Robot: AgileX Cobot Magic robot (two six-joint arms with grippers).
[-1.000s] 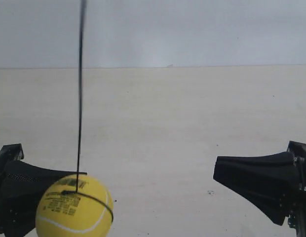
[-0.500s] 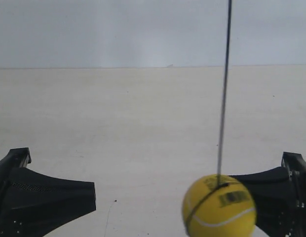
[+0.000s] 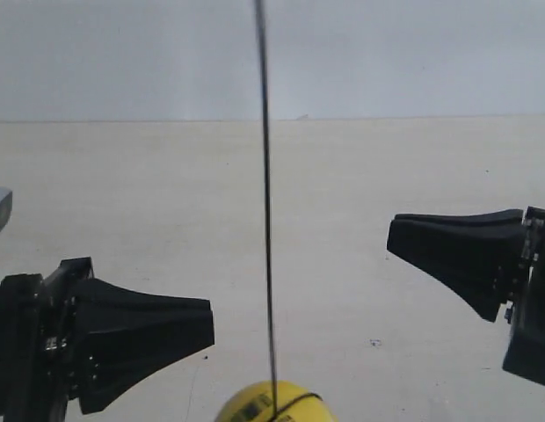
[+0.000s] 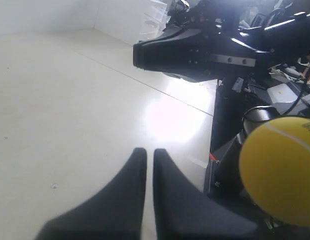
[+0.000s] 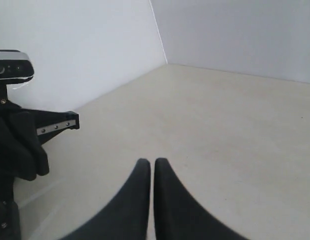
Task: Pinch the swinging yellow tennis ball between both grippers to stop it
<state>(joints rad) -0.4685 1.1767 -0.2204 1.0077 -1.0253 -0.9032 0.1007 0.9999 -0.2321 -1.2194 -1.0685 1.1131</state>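
Over the pale table [image 3: 343, 220], the yellow tennis ball [image 3: 272, 404] hangs on its cord [image 3: 265, 202] at bottom centre between the left gripper [image 4: 149, 151] and the right gripper [image 5: 152, 161], both empty with jaws all but closed, so they should converge together, level with the ball.

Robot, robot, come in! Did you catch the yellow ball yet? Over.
Left end effector shut, right end effector shut, both empty. The yellow tennis ball hanging on its cord between them, touching neither. Nothing blocking.
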